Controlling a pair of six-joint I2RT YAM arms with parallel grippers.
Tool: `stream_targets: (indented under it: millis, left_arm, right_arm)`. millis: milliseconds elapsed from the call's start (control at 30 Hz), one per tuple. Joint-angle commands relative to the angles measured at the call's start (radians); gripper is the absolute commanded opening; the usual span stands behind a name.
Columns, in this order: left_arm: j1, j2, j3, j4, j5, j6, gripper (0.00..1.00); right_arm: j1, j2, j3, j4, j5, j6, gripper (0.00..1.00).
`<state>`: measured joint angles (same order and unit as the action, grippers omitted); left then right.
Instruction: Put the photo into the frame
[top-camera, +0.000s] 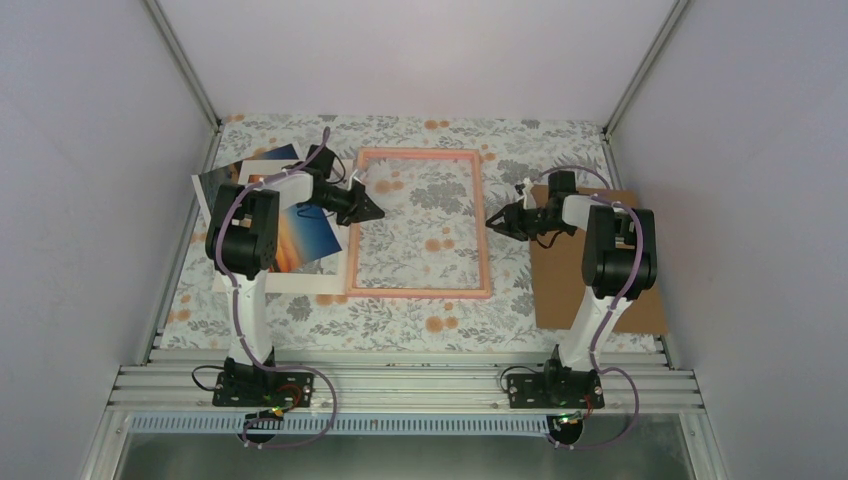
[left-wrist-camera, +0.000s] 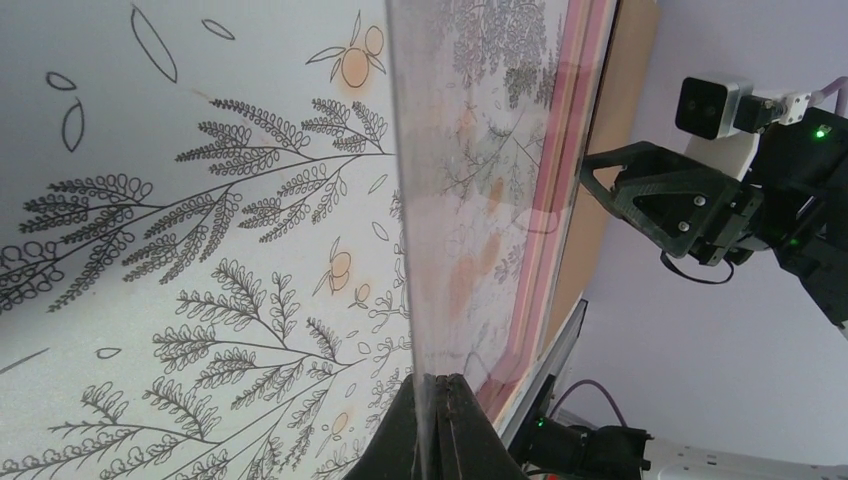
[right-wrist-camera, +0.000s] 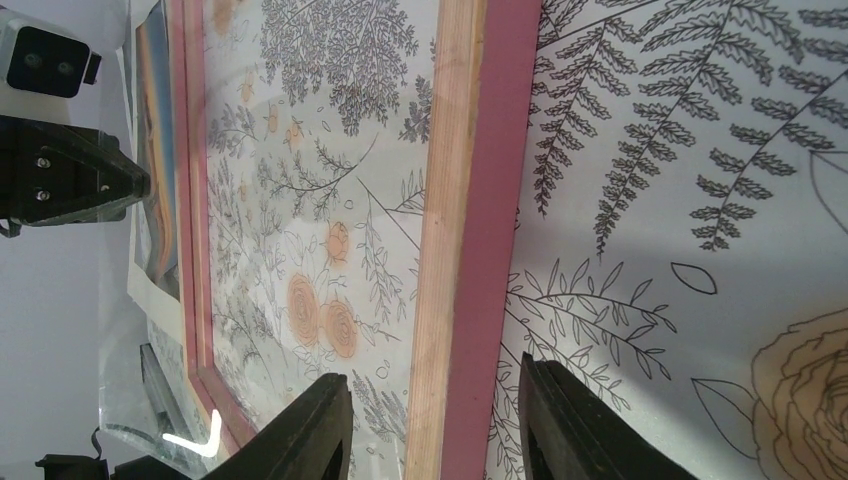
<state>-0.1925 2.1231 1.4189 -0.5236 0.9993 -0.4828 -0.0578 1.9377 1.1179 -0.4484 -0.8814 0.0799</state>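
The pink frame (top-camera: 420, 222) lies flat mid-table. My left gripper (top-camera: 372, 208) is at its left rail, shut on the edge of a clear pane (left-wrist-camera: 470, 200), which stands edge-on and tilted up from the frame (left-wrist-camera: 560, 180). In the left wrist view the gripper (left-wrist-camera: 440, 385) is closed tight on the sheet. My right gripper (top-camera: 497, 222) is open, its jaws either side of the frame's right rail (right-wrist-camera: 470, 200) without touching it. In the right wrist view the gripper (right-wrist-camera: 435, 410) is empty. The sunset photo (top-camera: 300, 235) lies left of the frame, partly under my left arm; a sliver of it shows in the right wrist view (right-wrist-camera: 158, 180).
A cream-white mat board (top-camera: 300, 282) lies over the photo at the left. A brown backing board (top-camera: 600, 290) lies under my right arm at the right. A floral cloth (top-camera: 420, 320) covers the table. White walls enclose three sides.
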Motion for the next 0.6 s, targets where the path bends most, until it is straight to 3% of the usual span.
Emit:
stream_targets:
  millis: [0,567]
  left_arm:
    - [-0.005,-0.007,0.048,-0.022,-0.034,0.041,0.02]
    - [-0.006,0.029,0.092,-0.038,-0.118,0.089,0.02]
  right_arm:
    - [0.013,-0.010,0.005,0.015,-0.034,0.006,0.42]
    - [0.019,-0.007,0.005,0.023,-0.044,0.006,0.41]
